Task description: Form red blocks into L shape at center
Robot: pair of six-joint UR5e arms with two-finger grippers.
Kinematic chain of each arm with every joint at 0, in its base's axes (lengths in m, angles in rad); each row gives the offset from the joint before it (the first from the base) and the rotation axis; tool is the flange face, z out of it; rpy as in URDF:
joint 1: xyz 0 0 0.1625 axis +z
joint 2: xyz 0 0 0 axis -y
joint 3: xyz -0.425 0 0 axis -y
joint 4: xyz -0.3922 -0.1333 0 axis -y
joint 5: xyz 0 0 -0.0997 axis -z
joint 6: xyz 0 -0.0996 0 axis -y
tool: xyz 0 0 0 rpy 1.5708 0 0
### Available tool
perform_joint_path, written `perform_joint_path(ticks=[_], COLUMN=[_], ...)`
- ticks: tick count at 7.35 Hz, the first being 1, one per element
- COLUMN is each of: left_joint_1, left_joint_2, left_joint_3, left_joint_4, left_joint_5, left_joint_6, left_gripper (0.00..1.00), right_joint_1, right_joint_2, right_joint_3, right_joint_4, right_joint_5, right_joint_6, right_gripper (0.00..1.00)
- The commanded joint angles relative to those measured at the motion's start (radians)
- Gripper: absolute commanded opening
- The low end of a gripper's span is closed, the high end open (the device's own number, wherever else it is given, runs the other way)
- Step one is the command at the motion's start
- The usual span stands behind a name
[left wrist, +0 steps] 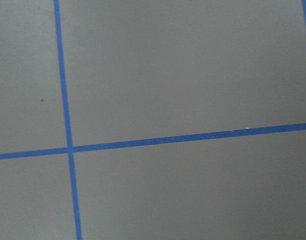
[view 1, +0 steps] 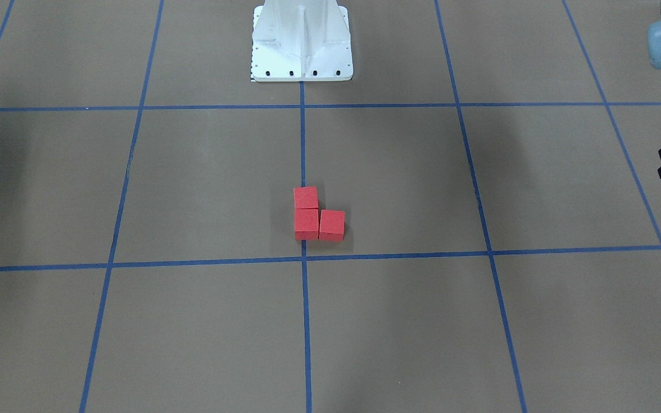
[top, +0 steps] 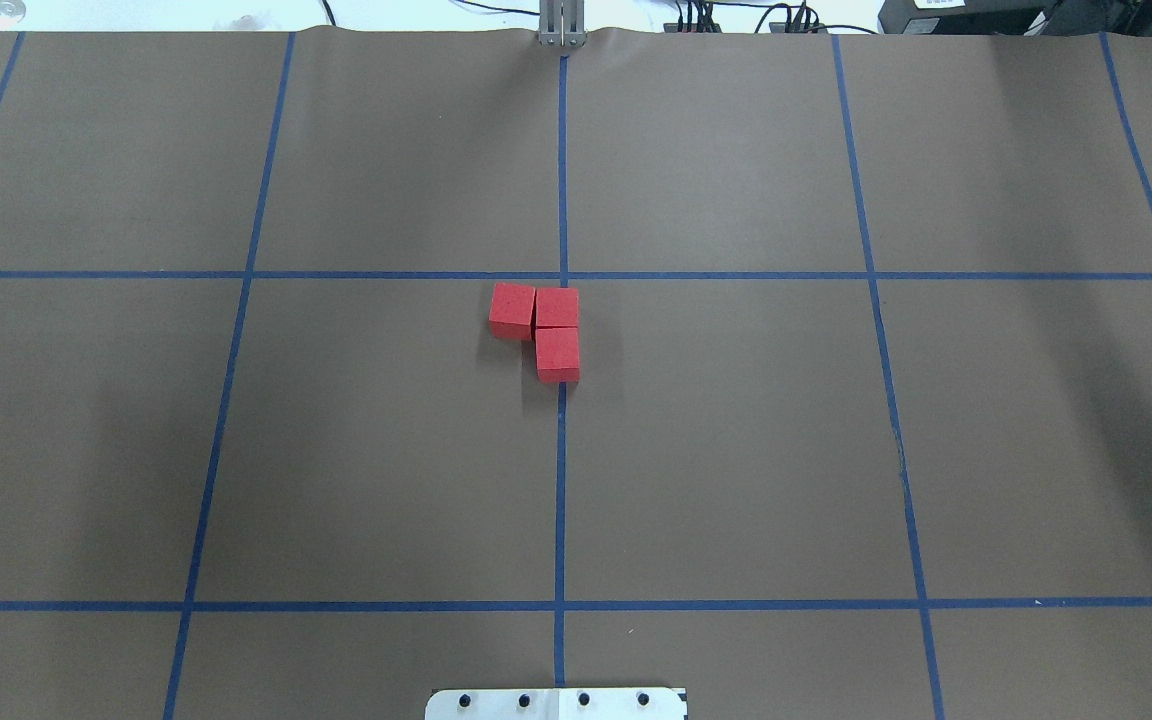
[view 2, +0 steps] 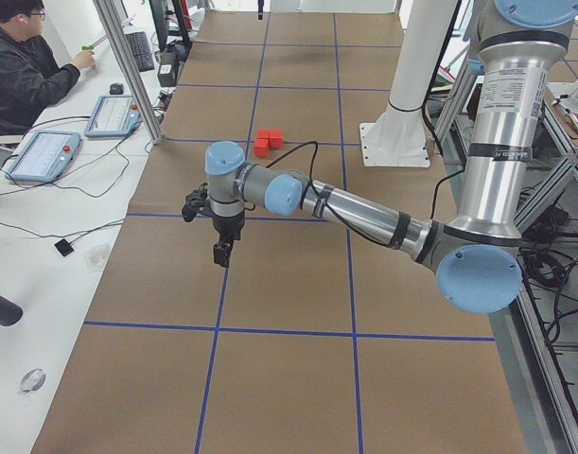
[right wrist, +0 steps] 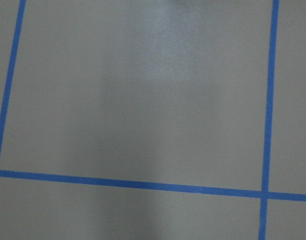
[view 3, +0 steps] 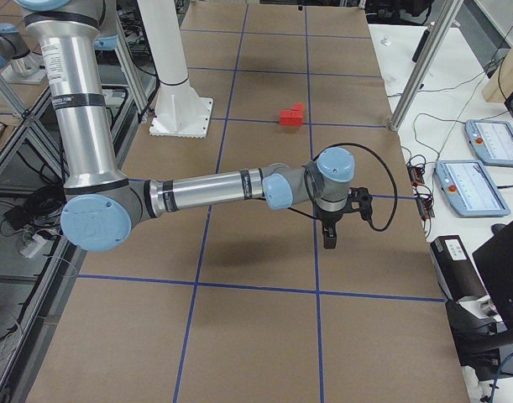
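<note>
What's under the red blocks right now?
Brown paper and the middle blue tape line, which runs beneath two of the three red blocks; that stretch is hidden.

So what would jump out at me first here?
The three red blocks, touching in an L, just on the robot's side of the middle crossing of blue tape lines. Next, two big silver arms with blue joints: the left arm and the right arm each reach out over the brown surface, well away from the blocks.
</note>
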Motion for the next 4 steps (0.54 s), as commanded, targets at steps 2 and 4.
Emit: perform_joint_path(ticks=[2, 4], left_joint_1=[-0.03, -0.106], left_joint_2=[0.121, 0.123], left_joint_3=[0.087, 0.088], left_joint_4=[-0.157, -0.147], left_joint_5=[-0.006, -0.067], left_joint_6=[0.029, 0.033], left_gripper=[1.0, 1.0], right_joint_1=[0.124, 0.125], right_joint_2=[-0.113, -0.118], right_joint_3=[0.004, 0.003], right_joint_4=[0.005, 0.005], right_joint_5=[0.121, 0.117], right_joint_6=[-0.084, -0.084], right_gripper=[0.99, 0.99])
